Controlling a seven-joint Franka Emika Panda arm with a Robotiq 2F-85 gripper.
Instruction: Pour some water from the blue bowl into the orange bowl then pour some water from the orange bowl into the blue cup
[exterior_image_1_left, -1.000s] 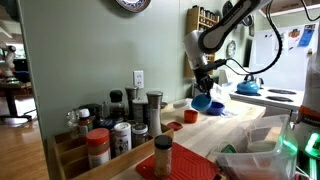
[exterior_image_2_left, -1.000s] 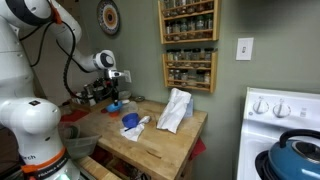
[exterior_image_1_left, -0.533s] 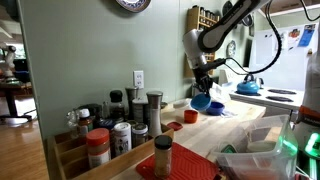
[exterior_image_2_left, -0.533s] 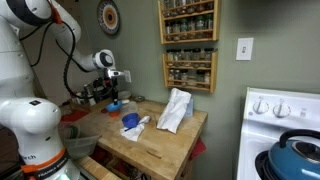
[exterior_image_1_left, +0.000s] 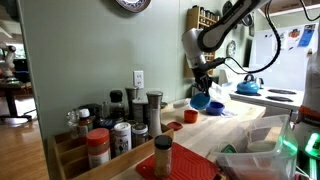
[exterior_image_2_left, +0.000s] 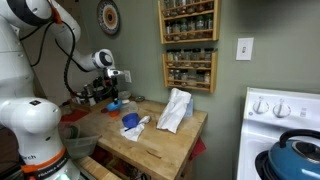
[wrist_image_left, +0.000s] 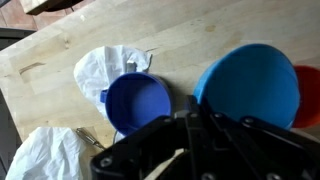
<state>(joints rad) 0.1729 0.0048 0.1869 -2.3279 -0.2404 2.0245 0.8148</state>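
Note:
My gripper (wrist_image_left: 190, 116) is shut on the rim of the bright blue bowl (wrist_image_left: 248, 85) and holds it just above the wooden table. The orange bowl (wrist_image_left: 311, 95) shows as a sliver right beside the blue bowl, at the right edge of the wrist view. The darker blue cup (wrist_image_left: 137, 101) stands on a white cloth to the left. In both exterior views the gripper (exterior_image_1_left: 204, 90) (exterior_image_2_left: 113, 92) holds the blue bowl (exterior_image_1_left: 201, 102) (exterior_image_2_left: 115, 104), with the cup (exterior_image_1_left: 216, 108) (exterior_image_2_left: 129, 121) close by. The orange bowl (exterior_image_1_left: 189, 116) sits nearer the camera.
A small flat red disc (exterior_image_1_left: 172, 126) lies on the table. Several spice jars (exterior_image_1_left: 120, 125) crowd the foreground. A white crumpled cloth (exterior_image_2_left: 175, 108) lies on the table. A pale blue kettle (exterior_image_1_left: 249, 87) (exterior_image_2_left: 298, 155) stands on the stove. Wall spice racks (exterior_image_2_left: 188, 40) hang behind.

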